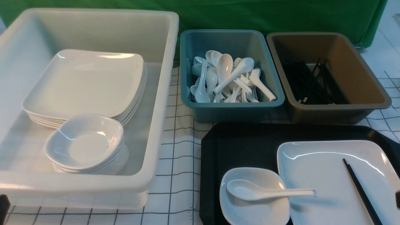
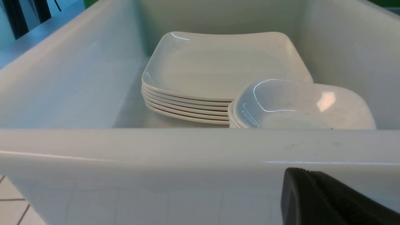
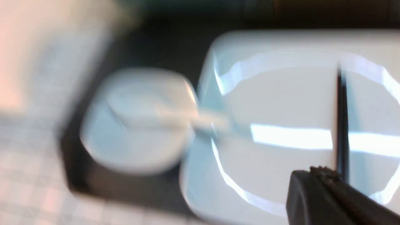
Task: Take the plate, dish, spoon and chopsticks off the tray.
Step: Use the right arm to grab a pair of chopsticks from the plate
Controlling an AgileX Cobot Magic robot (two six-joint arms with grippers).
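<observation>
Lower right: tray (image 1: 250,140) carrying dish (image 1: 250,212) with spoon (image 1: 268,193), handle pointing right onto plate (image 1: 322,175); chopsticks (image 1: 359,187) lie diagonally on the plate, upper left to lower right. Right gripper (image 3: 315,175) and left gripper (image 2: 300,175): fingers together. Beyond: white tub (image 1: 162,93), plate stack (image 1: 84,81) and dish stack (image 1: 87,143); teal tub (image 1: 231,107), spare spoons (image 1: 225,78); brown tub (image 1: 340,109), black sticks (image 1: 309,84).

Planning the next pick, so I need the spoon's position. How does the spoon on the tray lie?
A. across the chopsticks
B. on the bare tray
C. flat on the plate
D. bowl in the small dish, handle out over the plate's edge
D: the spoon has its bowl inside the dish on the tray, and its handle sticks out over the near edge of the plate.
</observation>
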